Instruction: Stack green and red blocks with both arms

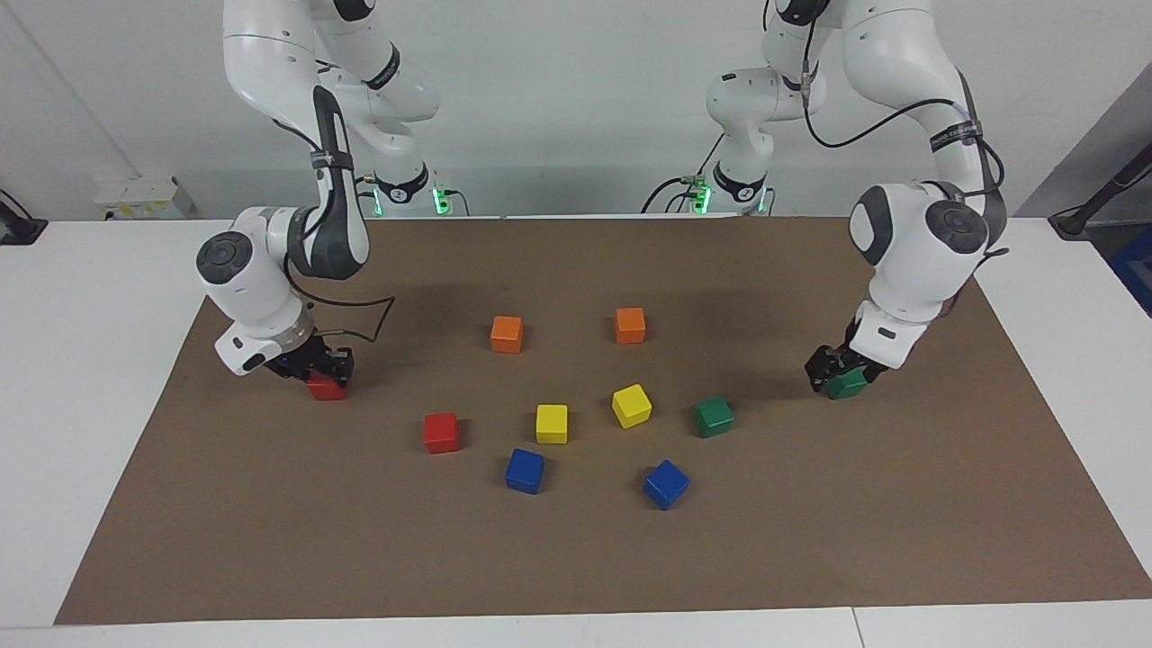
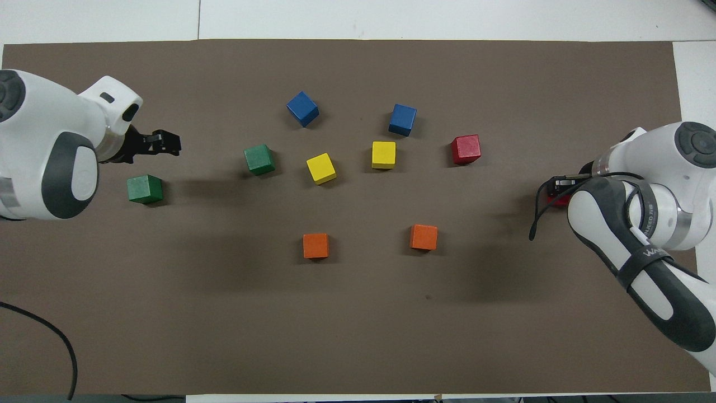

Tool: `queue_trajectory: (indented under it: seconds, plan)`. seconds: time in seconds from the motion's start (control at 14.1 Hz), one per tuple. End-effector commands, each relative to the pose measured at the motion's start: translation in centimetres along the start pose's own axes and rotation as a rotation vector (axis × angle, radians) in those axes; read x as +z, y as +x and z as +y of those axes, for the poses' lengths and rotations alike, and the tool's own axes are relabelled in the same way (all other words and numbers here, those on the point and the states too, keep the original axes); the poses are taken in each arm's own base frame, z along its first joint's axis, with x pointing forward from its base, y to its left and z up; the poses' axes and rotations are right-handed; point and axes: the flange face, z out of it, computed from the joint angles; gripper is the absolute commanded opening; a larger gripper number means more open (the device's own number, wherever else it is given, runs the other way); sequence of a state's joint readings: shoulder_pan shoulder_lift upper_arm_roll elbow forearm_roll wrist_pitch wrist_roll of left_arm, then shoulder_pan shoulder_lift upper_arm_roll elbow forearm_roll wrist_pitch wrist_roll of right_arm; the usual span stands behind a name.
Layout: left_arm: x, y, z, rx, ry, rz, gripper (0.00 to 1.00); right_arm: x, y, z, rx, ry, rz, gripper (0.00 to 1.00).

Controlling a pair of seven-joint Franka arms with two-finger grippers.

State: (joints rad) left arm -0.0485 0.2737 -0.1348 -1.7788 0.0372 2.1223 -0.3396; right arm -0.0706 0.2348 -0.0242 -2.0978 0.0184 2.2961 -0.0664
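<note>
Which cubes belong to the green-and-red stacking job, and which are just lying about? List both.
Job:
- end green block, beside the left gripper
- middle green block
- end red block, at the right gripper
- middle red block

Lying about:
- orange cubes
- yellow cubes
- blue cubes

On the worktop [image 1: 54, 360] lies a mat [image 1: 576, 558] carrying ten blocks [image 1: 507, 333]: two nearest the robots, four in a row farther out, two farthest, and one toward each end, the left pincer [image 1: 832, 373] and right pincer [image 1: 324, 369] near these.
</note>
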Motion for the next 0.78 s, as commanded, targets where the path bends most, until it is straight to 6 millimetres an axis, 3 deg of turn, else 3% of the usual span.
queue_trajectory:
  seconds: [0.0, 0.07, 0.28, 0.42, 0.57, 0.71]
  plan:
    - [0.4, 1.2, 7.9, -0.063, 0.003, -0.031, 1.0, -0.9, 0.5, 0.0, -0.03, -0.002, 0.024, 1.0]
    - [1.2, 0.1, 10.7, -0.036, 0.011, -0.055, 1.0, -2.3, 1.2, -0.4, -0.034, -0.003, 0.047, 1.0]
    - [3.8, -0.4, 13.8, -0.058, 0.065, -0.033, 1.0, -8.0, 3.8, -2.5, -0.071, -0.005, 0.096, 1.0]
    - [5.2, -0.7, 13.8, -0.04, 0.063, -0.008, 1.0, -12.0, 5.9, -5.9, -0.125, -0.004, 0.118, 1.0]
    - [6.1, -1.0, 13.4, -0.041, 0.069, -0.015, 1.0, -13.6, 7.3, -10.4, -0.163, -0.009, 0.099, 1.0]
    - [6.7, -1.1, 12.6, -0.047, 0.072, -0.019, 1.0, -14.0, 8.8, -13.2, -0.17, -0.039, 0.104, 1.0]
